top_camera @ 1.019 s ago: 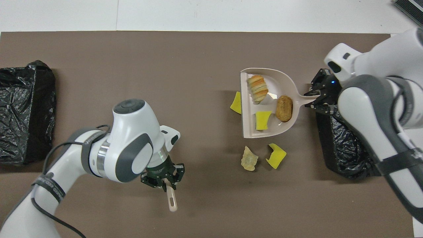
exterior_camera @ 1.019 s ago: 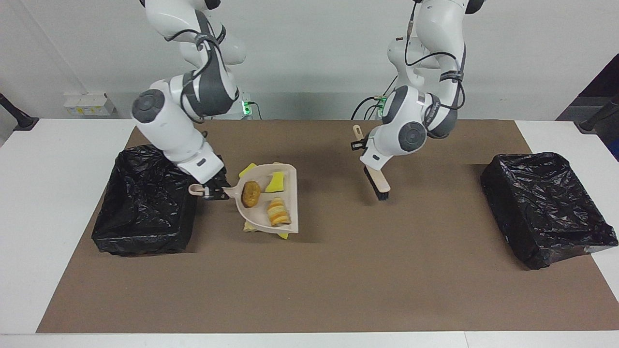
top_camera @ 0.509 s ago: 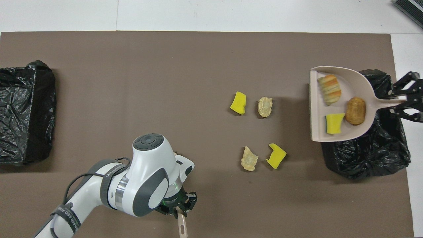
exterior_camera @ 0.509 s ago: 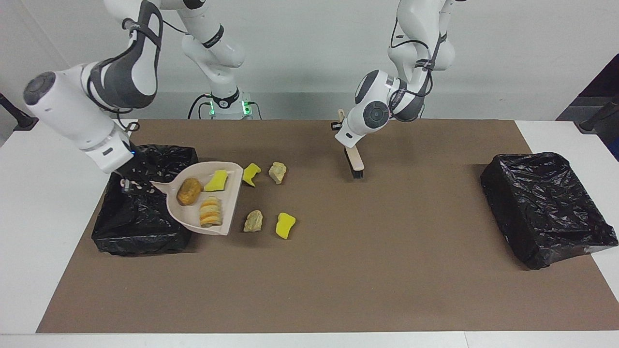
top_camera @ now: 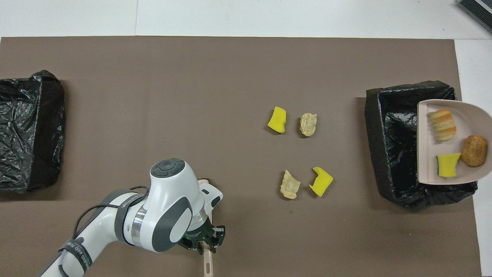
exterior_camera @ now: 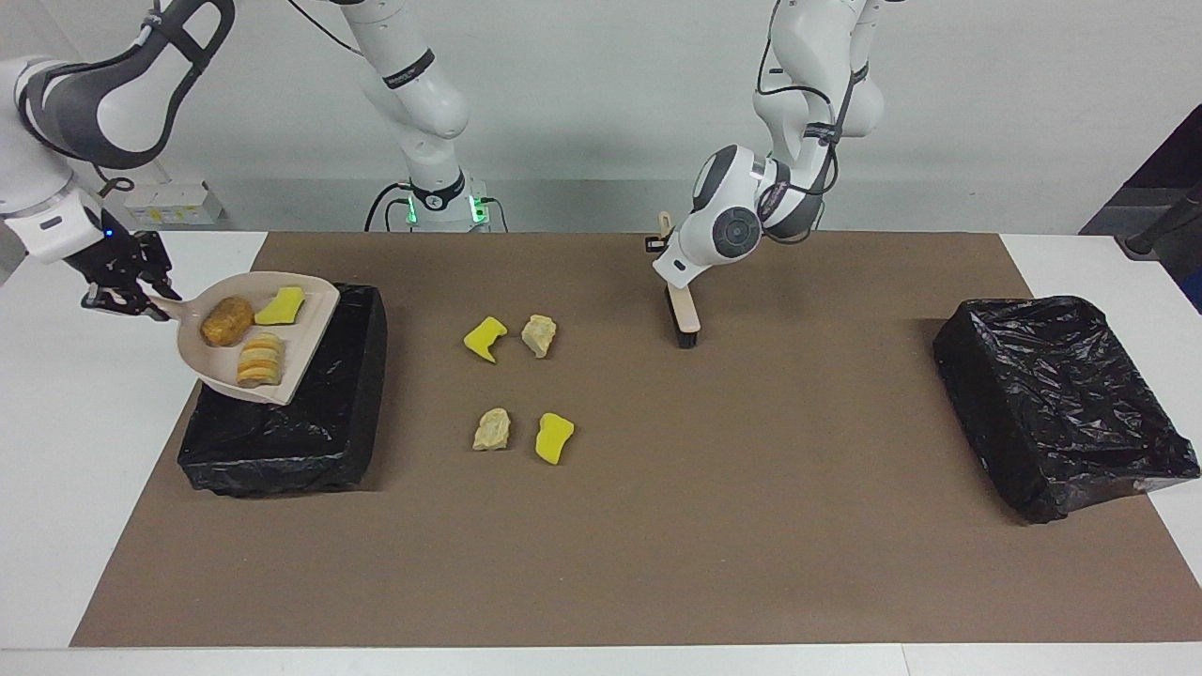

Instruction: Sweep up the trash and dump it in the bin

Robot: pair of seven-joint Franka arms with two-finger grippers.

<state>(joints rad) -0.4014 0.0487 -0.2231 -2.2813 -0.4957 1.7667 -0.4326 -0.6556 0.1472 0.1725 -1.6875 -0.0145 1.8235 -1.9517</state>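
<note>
Dustpan now over the bin.
My right gripper pinches its handle; left gripper, at seven o'clock, grips the brush.

Showing smooth white shells on the left arm and the right arm. Wearing dark grey bands at the big round joints, with a grey cap on one. Trailing thin black cables. Carrying a grey strap with tiny white letters. Glowing green at the base. Ending in a black, bony left gripper and right gripper.
</note>
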